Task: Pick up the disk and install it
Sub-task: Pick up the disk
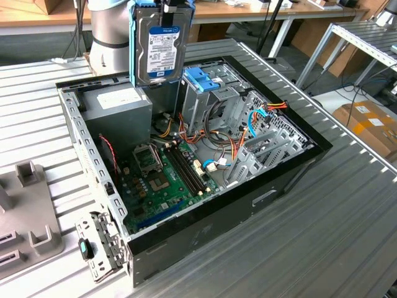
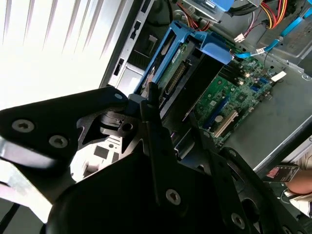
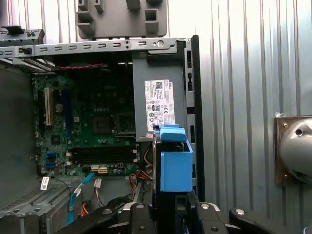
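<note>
My gripper hangs pointing down, jaws clamped on the upright disk's top edge; my grey arm stands beside it, near the table's far edge.

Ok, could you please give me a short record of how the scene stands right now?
held item: the disk, upright, label towards the exterior camera
gripper: gripper shut on the disk
disk position: in the air above the open computer case, near the power-supply box
drive cage: metal cage topped by a blue bracket, to the exterior view's right of the disk
installed: not yet
</note>
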`<state>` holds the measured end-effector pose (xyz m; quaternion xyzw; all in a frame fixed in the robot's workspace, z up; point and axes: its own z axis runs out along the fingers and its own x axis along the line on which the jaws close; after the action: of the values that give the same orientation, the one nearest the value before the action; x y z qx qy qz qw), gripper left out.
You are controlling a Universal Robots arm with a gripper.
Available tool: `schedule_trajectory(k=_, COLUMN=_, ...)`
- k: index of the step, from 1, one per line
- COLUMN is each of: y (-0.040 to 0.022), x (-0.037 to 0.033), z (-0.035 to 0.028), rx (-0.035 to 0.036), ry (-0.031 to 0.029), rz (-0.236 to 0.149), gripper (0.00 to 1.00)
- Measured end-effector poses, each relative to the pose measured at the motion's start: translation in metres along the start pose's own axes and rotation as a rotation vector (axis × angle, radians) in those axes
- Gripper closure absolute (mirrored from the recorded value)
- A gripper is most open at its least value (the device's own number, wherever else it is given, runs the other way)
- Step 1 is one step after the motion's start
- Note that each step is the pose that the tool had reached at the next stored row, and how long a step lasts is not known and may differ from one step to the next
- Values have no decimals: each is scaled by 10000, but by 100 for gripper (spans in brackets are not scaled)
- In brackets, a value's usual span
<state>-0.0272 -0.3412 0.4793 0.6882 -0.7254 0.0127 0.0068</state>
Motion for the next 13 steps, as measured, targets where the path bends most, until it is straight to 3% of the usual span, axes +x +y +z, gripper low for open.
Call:
schedule_trajectory(k=9, y=-252, x=-14, z=2, rx=0, ry=0, rz=1, gripper=65)
schedule_trajectory(k=10, y=-323, x=-18, z=2, rx=0, ry=1, rz=-1, gripper=65)
schedule_trajectory(k=13, y=-403, x=-22, z=3, rx=0, ry=0, rz=0, gripper=65)
